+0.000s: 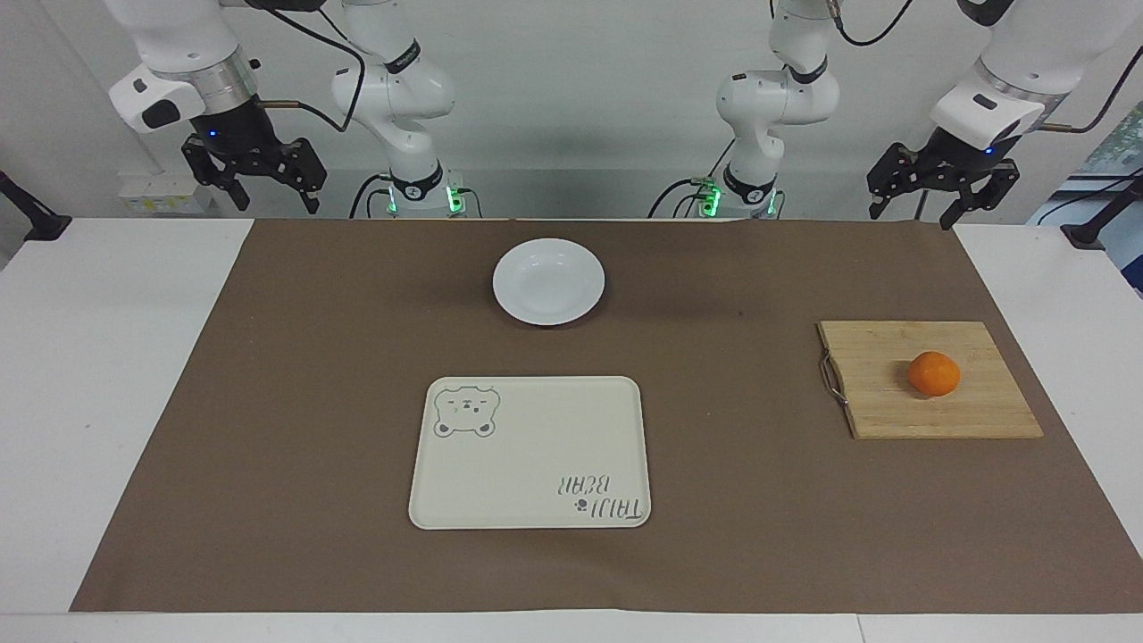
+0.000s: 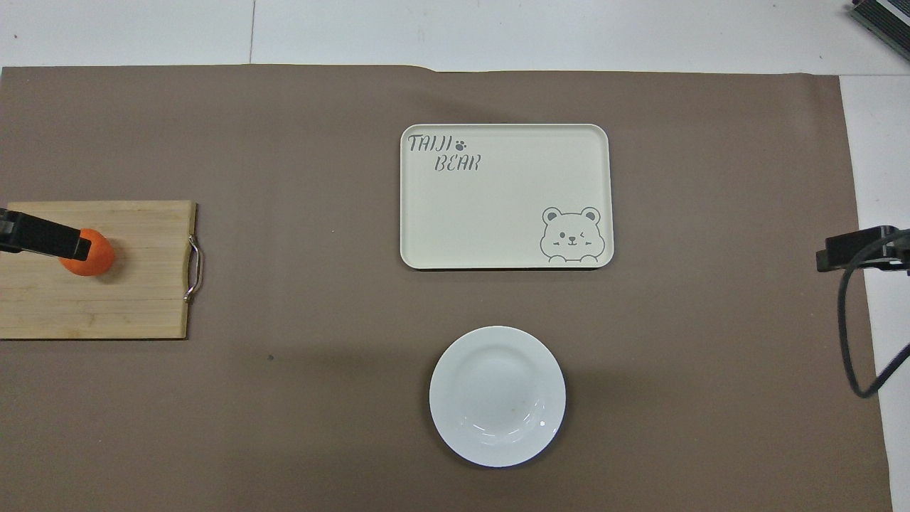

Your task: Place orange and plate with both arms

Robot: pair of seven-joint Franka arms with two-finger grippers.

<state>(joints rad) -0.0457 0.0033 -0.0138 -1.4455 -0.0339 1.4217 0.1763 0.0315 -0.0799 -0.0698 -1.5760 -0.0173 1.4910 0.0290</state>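
Note:
The orange lies on a wooden cutting board toward the left arm's end of the table. The white plate sits bare on the brown mat, midway along the table and near the robots. My left gripper hangs open and holds nothing, high above the cutting board. My right gripper hangs the same way at its own end, open and holding nothing. In the overhead view a left finger overlaps the orange from above, and a right finger shows at the mat's edge.
A cream rectangular tray with a bear drawing lies farther from the robots than the plate, holding nothing. The cutting board has a metal handle on the side toward the tray. A brown mat covers most of the white table.

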